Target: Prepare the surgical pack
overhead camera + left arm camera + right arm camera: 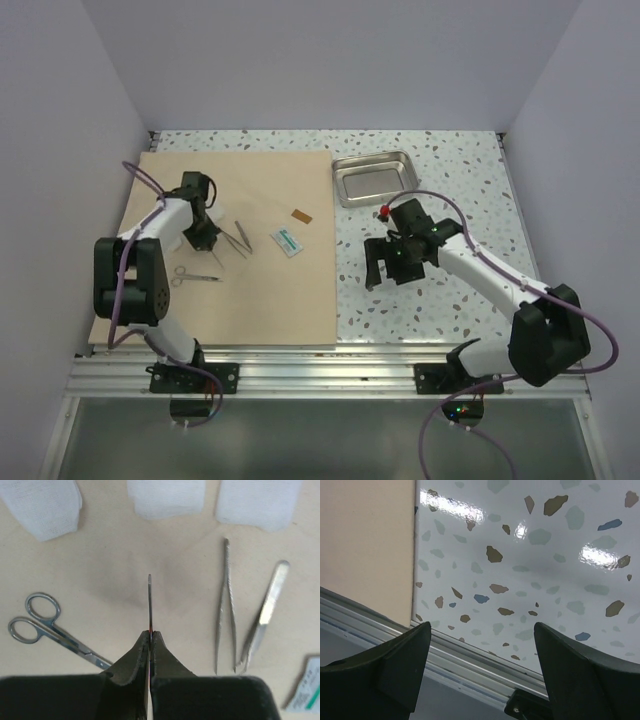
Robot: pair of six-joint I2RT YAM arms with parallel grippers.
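The left tool (150, 636) is clenched on a thin metal instrument (149, 597). The instrument shows edge-on and sticks straight out past the fingertips. From this angle I cannot say which kind it is, or whether its tip touches the sheet. Everything around this tool lies on the tan wrap sheet (270, 300), which is spread flat.

In the wrist view:
- A pair of scissors (45, 627) lies to the left of the tool, handles farthest from it.
- Tweezers (225, 610) lie to the right of the tool.
- Just beyond the tweezers is a flat metal instrument (265, 612); the two are near each other at their lower ends.
- A white and green packet (306, 687) sits farther right, at the frame's edge.
- Three white gauze pads (165, 497) lie in a row ahead of the tool, well apart from the held instrument.

The steel tray (375, 180) sits on the speckled tabletop (450, 170), off the sheet beside its far right corner. It lies beyond the right tool (482, 630) and holds nothing.

The right tool is released, its fingers spread wide with nothing between them. It is over bare tabletop. The sheet's edge is off to its left and the aluminium rail (470, 665) is just below it in its own view.
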